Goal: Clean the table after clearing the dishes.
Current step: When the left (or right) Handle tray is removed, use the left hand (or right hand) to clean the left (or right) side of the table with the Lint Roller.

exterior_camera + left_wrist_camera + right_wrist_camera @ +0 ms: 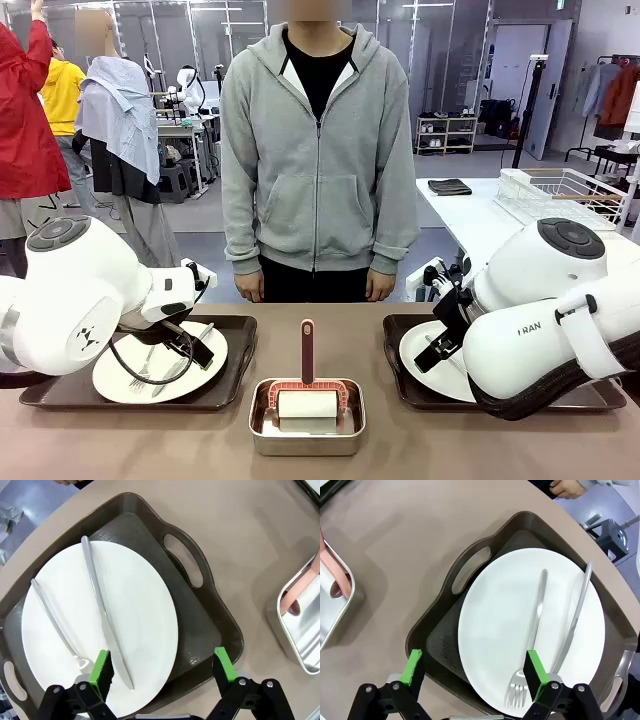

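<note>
Clearing step is in hand — dishes (110, 388) are sitting in trays on the table (150, 445), flanking the steel pan (306, 440). Left gripper (162, 666) is hovering wide open, empty, over the left tray (195, 630) edge; right gripper (474, 671) likewise over the right tray (440, 652). Next, probably: lowering to grip a rim.

The left arm (70, 300) reaches in from the left, wrist bent down. The left gripper (162, 667) points downward, its green-padded jaws spread wide and holding nothing. On the right, the right arm (540, 320) mirrors this pose. The right gripper (474, 671) hangs wide open and empty.
</note>
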`<state>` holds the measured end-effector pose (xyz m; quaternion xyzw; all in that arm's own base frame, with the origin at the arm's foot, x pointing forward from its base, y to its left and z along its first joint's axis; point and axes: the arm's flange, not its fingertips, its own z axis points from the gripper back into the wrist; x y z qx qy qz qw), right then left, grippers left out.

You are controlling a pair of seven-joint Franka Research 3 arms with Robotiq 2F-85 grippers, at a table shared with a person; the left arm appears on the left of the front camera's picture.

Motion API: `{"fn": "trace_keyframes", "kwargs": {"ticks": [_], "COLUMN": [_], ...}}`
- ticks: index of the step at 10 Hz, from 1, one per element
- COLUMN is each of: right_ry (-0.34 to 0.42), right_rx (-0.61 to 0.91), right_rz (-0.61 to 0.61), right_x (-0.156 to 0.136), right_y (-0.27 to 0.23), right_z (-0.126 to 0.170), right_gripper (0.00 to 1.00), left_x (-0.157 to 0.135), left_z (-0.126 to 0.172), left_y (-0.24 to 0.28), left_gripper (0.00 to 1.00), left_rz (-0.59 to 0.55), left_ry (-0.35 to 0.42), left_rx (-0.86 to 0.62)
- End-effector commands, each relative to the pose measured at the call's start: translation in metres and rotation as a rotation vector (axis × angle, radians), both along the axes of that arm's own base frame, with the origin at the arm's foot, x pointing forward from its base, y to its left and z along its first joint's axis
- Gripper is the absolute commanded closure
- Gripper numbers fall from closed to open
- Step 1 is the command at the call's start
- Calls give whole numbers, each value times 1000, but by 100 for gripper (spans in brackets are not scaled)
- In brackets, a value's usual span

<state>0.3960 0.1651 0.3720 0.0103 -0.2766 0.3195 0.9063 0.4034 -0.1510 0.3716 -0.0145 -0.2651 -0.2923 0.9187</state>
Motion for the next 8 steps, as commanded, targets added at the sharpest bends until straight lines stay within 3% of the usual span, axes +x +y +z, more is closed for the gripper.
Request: {"fn": "trace_keyframes", "kwargs": {"ticks": [1,8], "right_ry": [0,0], "right_rx": [0,0], "right_rz": [0,0], "right_x": [0,0], "right_y": [0,0], "right_z": [0,0], "right_gripper": [0,0], "left_x": [0,0], "left_z": [0,0], "left_y": [0,0], "left_gripper": [0,0], "left_rz": [0,0], "left_ry": [0,0], "left_rx": [0,0]}}
